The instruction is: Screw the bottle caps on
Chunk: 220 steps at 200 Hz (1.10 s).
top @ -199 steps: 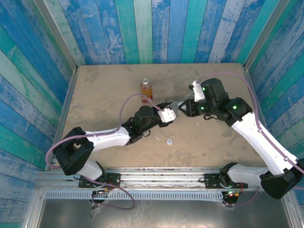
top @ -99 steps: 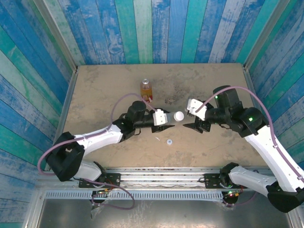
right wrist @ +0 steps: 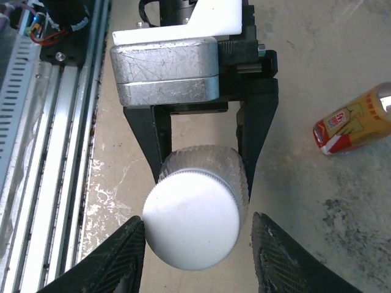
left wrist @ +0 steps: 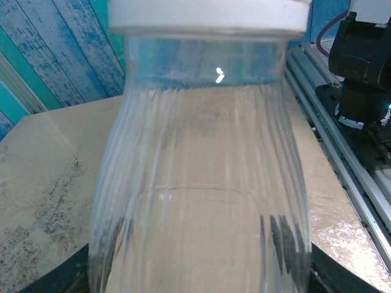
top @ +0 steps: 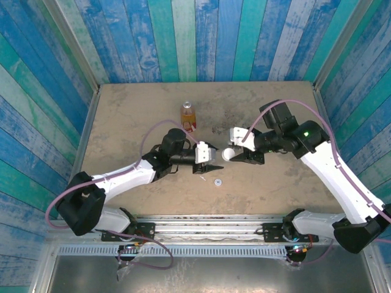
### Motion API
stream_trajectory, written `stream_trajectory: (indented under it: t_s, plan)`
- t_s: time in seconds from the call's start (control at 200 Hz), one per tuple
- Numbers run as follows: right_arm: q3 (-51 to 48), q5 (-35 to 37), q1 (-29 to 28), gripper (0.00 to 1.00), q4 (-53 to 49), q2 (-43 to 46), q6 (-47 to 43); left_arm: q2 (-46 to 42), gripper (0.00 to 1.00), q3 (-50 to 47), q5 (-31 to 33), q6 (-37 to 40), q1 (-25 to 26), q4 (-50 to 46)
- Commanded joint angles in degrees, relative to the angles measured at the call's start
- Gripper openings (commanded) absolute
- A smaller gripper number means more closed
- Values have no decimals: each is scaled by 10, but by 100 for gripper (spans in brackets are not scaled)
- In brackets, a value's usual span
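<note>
Quick look at where we're at. Our left gripper [top: 214, 157] is clamped shut on the clear bottle [left wrist: 201, 183]. The black jaws pinch it at the ribbed part just behind the neck, and the bottle sticks straight out from between them, lying sideways above the table [top: 134, 116]. There's a white cap [right wrist: 194, 231] sitting on the bottle's mouth, out past the left jaws' tips.

The right gripper [top: 234, 153] faces it head-on. Its jaws are partly open and straddle that white cap, one finger on each side and right up against the rim. From the right wrist view we honestly can't tell whether they're actually squeezing the cap or just hugging it, since the gap on each side is next to nothing.

The amber bottle [top: 188, 113] with the reddish label stands upright on the table on its own, off to the far side of the left jaws and clear of both grippers. A small round disc [top: 217, 182] lies flat on the table on the near side, below the spot where the two sets of jaws meet, with nothing touching it.
</note>
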<state>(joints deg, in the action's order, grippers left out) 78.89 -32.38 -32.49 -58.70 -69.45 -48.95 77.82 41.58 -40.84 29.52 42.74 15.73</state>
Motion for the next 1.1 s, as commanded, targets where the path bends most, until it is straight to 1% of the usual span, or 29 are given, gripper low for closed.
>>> stream_trajectory:
  t_s: [0.0,0.251,0.271,0.321,0.376,0.441,0.486,0.546,0.662,0.802,0.882,0.952,0.977,0.987,1.007,1.098]
  plan:
    - [17,-17,-6,48,-12,-8,-5,-5,38,21,-30,-1,3,4]
    - [18,-15,-12,48,-12,-18,0,1,37,24,-34,-4,1,4]
    - [18,-13,-13,47,-12,-18,1,1,37,24,-34,-5,1,4]
    - [19,-13,-13,38,-12,-20,5,2,37,24,-34,-5,1,3]
    - [20,-11,-13,32,-12,-21,8,3,37,24,-30,-5,0,4]
    - [21,-10,-13,31,-11,-20,10,5,37,20,-22,-6,0,6]
    - [21,-11,-13,28,-11,-19,15,7,37,18,-12,-6,0,9]
    - [20,-11,-13,26,-5,-18,35,8,36,9,23,-20,0,33]
    - [3,-4,-13,18,30,-11,117,9,35,-19,106,-48,0,105]
    - [-40,15,-13,12,92,11,271,23,34,-18,182,-58,0,123]
    - [-67,10,-14,11,135,24,353,27,34,-19,224,-63,0,140]
    - [-93,10,-14,12,172,39,430,30,34,-19,253,-62,0,149]
    - [-101,15,-14,11,186,44,458,31,34,-19,262,-62,0,152]
    - [-105,17,-27,11,190,46,469,31,34,-20,265,-62,0,154]
    - [-112,24,-33,11,200,50,488,32,34,-19,270,-61,0,157]
    - [-130,67,-39,11,217,62,575,36,34,-23,293,-58,0,170]
